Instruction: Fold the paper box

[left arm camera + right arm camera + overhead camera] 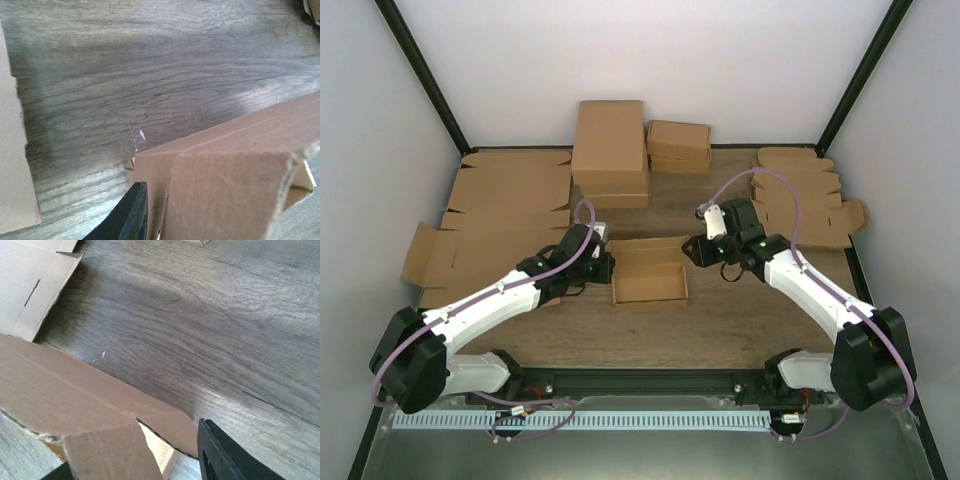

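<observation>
Paper box point(649, 272) at frame centre, a gripper at each end
The box sits open-topped on the table point(720, 325). Left gripper point(607, 268) is at its left end wall, and its width cannot be told. Right gripper point(692, 250) straddles the right end flap, jaws apart, a gap beside one finger point(225, 457)

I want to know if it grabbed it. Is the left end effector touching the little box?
Cannot tell. In the left wrist view one black finger sits right beside the paper box wall, but no clear contact or gap shows.
</observation>
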`<state>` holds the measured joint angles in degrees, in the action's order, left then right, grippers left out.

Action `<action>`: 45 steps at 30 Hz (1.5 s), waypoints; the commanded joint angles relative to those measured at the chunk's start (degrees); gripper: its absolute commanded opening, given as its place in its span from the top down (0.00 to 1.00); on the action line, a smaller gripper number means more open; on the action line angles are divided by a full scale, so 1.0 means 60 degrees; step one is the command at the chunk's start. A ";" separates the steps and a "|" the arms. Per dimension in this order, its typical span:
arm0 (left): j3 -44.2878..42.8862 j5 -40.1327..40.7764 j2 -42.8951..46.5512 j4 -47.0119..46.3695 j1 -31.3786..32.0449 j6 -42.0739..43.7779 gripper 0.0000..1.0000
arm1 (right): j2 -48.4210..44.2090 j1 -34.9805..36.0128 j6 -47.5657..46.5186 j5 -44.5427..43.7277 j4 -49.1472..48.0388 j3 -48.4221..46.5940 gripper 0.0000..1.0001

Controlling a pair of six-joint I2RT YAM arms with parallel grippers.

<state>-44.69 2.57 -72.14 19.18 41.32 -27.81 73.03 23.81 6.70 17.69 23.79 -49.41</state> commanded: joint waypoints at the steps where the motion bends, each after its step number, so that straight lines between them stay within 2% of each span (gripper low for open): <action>1: -0.0108 -0.0616 0.0143 -0.0310 0.0046 -0.0673 0.80 | -0.0500 -0.0049 0.0640 0.0475 0.0158 0.0178 0.60; 6: 0.0057 -0.0829 0.0171 -0.0508 0.0047 -0.1106 0.81 | -0.0784 -0.0032 0.1116 0.0336 0.0186 0.0497 0.64; 13: 0.0157 -0.0795 0.0252 -0.0619 0.0042 -0.1526 0.85 | -0.0990 0.0045 0.1022 0.0020 0.0307 0.0834 0.60; 25: 0.0389 -0.1174 0.0293 -0.1101 0.0055 -0.2766 0.85 | -0.1077 0.0555 0.2414 0.0061 0.0351 0.0736 0.61; 40: 0.1401 -0.1355 0.0725 -0.2137 0.0128 -0.4723 0.83 | -0.1248 0.1305 0.3834 -0.0449 -0.0111 0.1071 0.71; 45: 0.1591 -0.1160 0.0921 -0.2186 0.0255 -0.4679 0.83 | -0.1486 0.1439 0.4007 -0.0676 -0.0272 0.1454 0.75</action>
<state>-36.21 -4.78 -67.96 8.14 42.06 -54.48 66.11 31.46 28.56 15.25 23.66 -41.87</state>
